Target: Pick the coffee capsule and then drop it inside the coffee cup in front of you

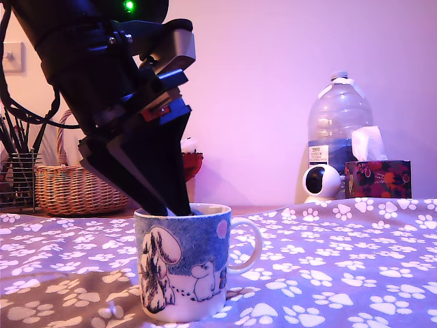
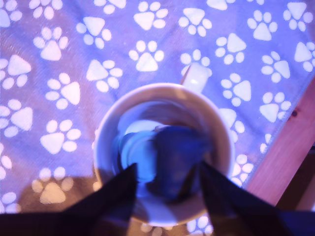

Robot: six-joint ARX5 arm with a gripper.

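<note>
You are looking at the coffee cup (image 1: 186, 263), a blue mug with a white inside and a white handle; its side is showing white cartoon creatures, dark trees and a pink dot near the rim. It is standing upright on a cloth (image 1: 341, 260) printed with white paw marks, with the handle pointing to the exterior view's right.

In the wrist view you are looking straight down into the cup's mouth. Something dark bluish is sitting in the middle of the cup between the two black fingers (image 2: 114, 196), with a paler rounded patch just beside it, but the picture is blurred there and you cannot tell which, if either, is the coffee capsule. It is not showing anywhere on the cloth in either view.

The gripper (image 1: 171, 205) is dipping its tips just inside the cup's rim, on the side towards the exterior view's left. Its fingers are standing apart in the wrist view, with a clear gap between them, and you cannot tell whether they are touching the dark shape.

Behind the cup, a wicker basket (image 1: 75, 184), a wire holder of pens (image 1: 17, 174), a large water bottle (image 1: 339, 126), a small white camera (image 1: 321, 182) and a tissue box (image 1: 377, 178) are standing along the wall.
</note>
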